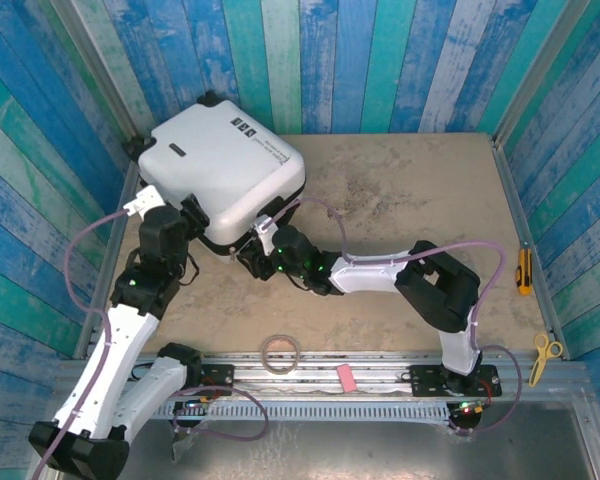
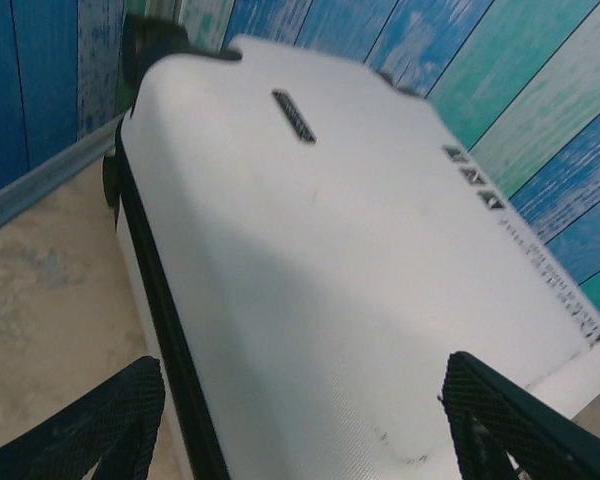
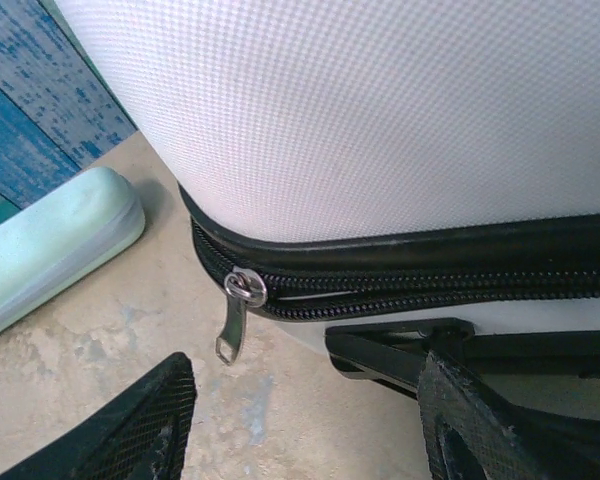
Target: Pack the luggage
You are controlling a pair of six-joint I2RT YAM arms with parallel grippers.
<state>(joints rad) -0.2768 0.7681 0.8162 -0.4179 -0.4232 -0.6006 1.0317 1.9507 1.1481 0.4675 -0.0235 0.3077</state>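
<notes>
I see the luggage (image 1: 225, 165) lying flat and closed, white shell up, in the far left corner of the table (image 1: 410, 200), close to the blue plank wall. My left gripper (image 1: 187, 216) sits at the luggage's near left edge. In the left wrist view its fingers (image 2: 90, 430) are spread wide at the shell's near end, clamped on nothing.

My right gripper (image 1: 252, 252) is low at the luggage's near edge, by the black zipper band (image 3: 410, 265); its fingers (image 3: 115, 430) are also apart and empty. The metal zipper pull (image 3: 237, 312) hangs from the band at the luggage's rounded corner. A pale green case (image 3: 50, 250) lies on the table just beside that corner.

Well apart from the luggage, toward the arm bases, lie a tape roll (image 1: 280, 352) and a pink block (image 1: 346, 378). The scissors (image 1: 543, 352) rest far to the luggage's right.
</notes>
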